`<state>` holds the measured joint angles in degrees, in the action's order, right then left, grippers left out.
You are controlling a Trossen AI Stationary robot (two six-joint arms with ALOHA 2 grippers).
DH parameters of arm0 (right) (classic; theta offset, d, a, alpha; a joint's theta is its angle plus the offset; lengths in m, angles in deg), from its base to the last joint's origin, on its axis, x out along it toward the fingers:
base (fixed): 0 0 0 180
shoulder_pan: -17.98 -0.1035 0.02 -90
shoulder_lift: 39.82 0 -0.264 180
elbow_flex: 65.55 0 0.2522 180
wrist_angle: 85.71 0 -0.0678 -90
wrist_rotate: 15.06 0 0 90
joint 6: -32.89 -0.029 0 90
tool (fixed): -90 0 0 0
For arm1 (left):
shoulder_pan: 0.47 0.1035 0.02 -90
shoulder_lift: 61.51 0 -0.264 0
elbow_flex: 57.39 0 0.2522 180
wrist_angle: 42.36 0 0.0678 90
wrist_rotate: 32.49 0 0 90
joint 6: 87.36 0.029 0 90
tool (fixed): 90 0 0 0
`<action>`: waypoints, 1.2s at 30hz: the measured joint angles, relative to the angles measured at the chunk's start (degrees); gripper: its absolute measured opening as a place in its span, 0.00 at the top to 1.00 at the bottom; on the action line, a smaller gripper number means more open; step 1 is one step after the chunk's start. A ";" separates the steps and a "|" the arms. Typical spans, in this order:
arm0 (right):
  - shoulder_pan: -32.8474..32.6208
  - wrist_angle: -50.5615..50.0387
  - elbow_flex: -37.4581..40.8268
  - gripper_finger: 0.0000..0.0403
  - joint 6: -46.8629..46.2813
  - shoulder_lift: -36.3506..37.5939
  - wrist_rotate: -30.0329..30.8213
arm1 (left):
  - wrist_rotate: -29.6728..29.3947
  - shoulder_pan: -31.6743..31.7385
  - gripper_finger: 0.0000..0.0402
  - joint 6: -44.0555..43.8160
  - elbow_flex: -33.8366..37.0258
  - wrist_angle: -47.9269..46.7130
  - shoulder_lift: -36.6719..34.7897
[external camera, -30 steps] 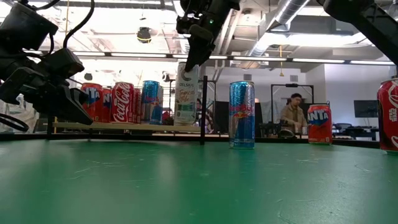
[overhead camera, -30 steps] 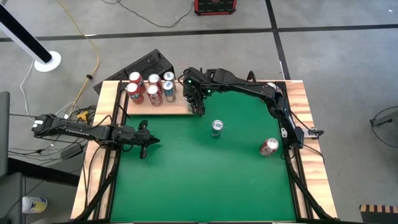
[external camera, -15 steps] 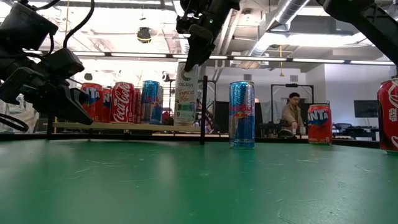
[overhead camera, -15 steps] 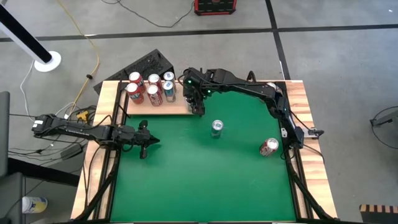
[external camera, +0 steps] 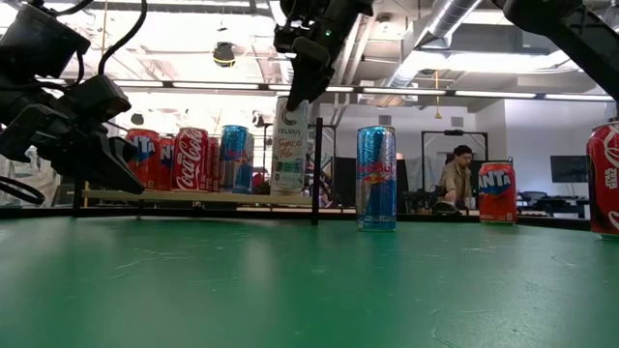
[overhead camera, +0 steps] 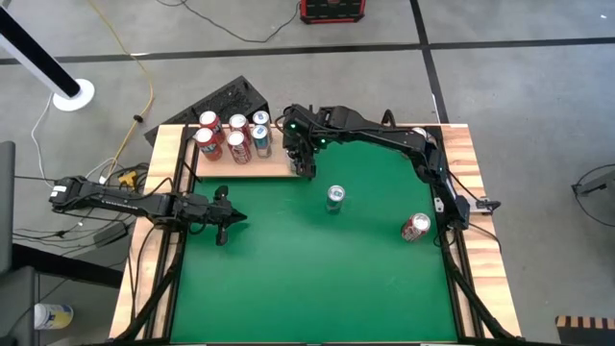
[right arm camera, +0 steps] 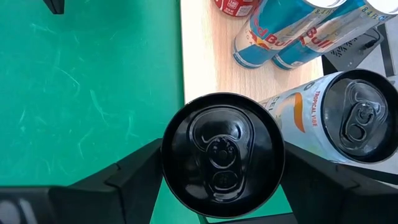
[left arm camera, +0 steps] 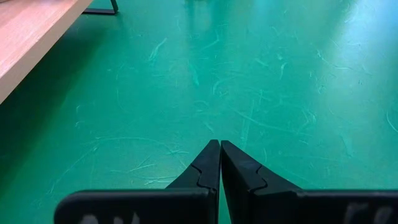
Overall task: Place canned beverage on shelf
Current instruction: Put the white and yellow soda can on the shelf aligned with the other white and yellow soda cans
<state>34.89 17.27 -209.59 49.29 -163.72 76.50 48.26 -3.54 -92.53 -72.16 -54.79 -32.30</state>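
Note:
The shelf [overhead camera: 274,165] is a pale-wood board at the table's far left, and several cans stand on it [overhead camera: 235,135]. My right gripper [overhead camera: 307,165] reaches down over the shelf's near right corner and is shut on a black-topped can [right arm camera: 222,152]. In the low view this can [external camera: 290,145] is white, and its base is level with the shelf board. A second white can [right arm camera: 348,118] stands close beside it. My left gripper [overhead camera: 223,231] is shut and holds nothing, low over the green felt at the table's left [left arm camera: 220,163]. My right gripper pinches the can between its two fingers [right arm camera: 134,174], one on each side of the wall just below the black top rim [right arm camera: 171,165]. The fingers slant down at it from above and from the table's right. The can stays upright over the shelf's corner; I cannot tell whether its base rests on the board.
A blue and silver can [overhead camera: 334,198] stands upright on the felt near the shelf, also in the low view [external camera: 376,177]. A red can [overhead camera: 415,227] stands by the table's right edge. The felt's near half holds no objects. Wooden strips [overhead camera: 476,183] border the table.

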 joint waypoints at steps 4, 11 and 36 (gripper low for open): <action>0.00 0.83 0.38 0.17 0.00 0.08 0.00 | 0.02 -0.01 1.00 0.00 0.01 0.02 -0.02; -0.02 1.73 0.61 0.12 0.06 0.00 0.02 | 0.01 -0.01 1.00 0.00 0.02 0.02 -0.02; -1.80 -3.02 -4.10 0.12 3.05 1.43 3.25 | 0.02 0.00 1.00 0.00 0.01 0.00 0.00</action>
<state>33.09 14.25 -213.68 52.34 -162.29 79.75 48.28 -3.54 -92.53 -72.15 -54.79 -32.31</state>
